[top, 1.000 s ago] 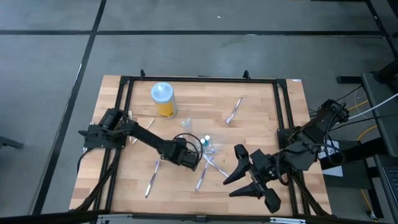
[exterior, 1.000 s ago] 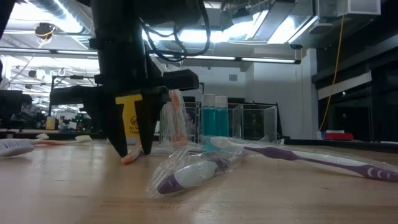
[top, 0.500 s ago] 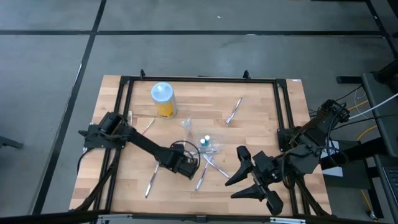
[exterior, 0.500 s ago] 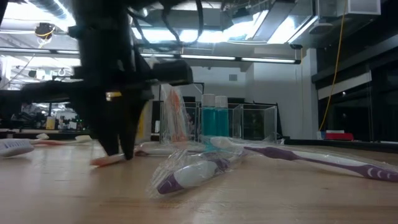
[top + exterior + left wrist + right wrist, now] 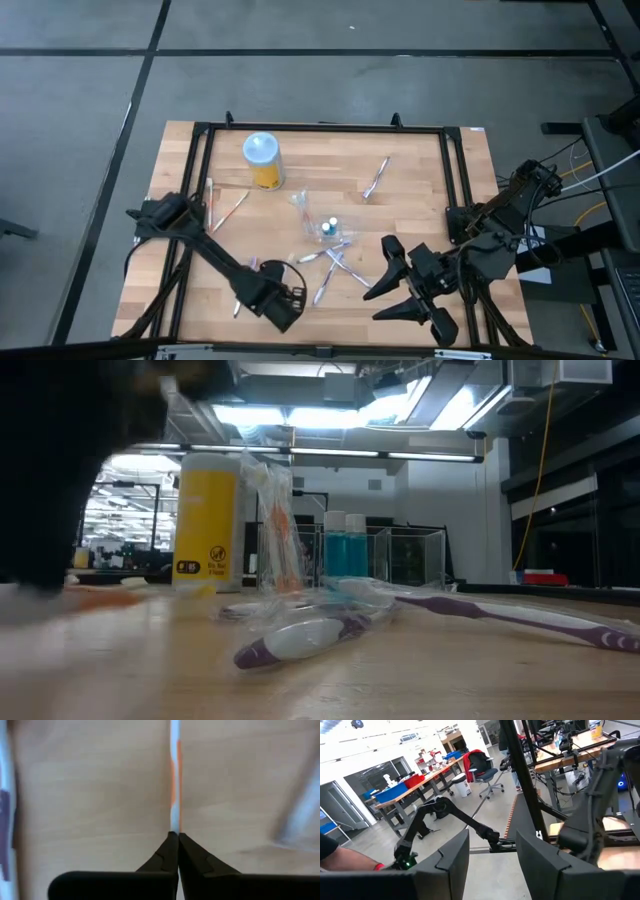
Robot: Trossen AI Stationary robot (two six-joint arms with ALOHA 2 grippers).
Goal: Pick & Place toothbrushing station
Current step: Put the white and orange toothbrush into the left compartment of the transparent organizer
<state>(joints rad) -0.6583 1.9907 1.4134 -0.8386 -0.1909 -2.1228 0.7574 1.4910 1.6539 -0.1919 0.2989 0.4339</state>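
Left claw (image 5: pixel 283 303) is down at the near edge of the wooden counter (image 5: pixel 420 170), and its two fingers are pinched tight on a slim white-and-orange toothbrush (image 5: pixel 173 785). From the left wrist view the brush runs straight out from the fingertips (image 5: pixel 170 851) over the wood, so that one's properly gripped. In the low view that arm is mostly just a dark blur on one side, so don't expect much from it there.

Right claw (image 5: pixel 408 297) is hanging out at the near right corner of the counter with its fingers spread wide and nothing between them; its wrist camera just looks off into the room.

Rest of the toothbrushing stuff is scattered mid-counter: a crinkly clear wrapper with a purple-and-white toothbrush (image 5: pixel 300 642) in it, another purple toothbrush (image 5: pixel 500 615) lying just beside it, and two small teal bottles (image 5: pixel 345 550) behind. One more toothbrush (image 5: pixel 376 177) lies well apart toward the far side, and another (image 5: pixel 231 208) sits by the left rail. A yellow canister with a pale lid (image 5: pixel 262 160) stands upright at the far left. Clear cup holder, I think, stands by the bottles, hard to say.
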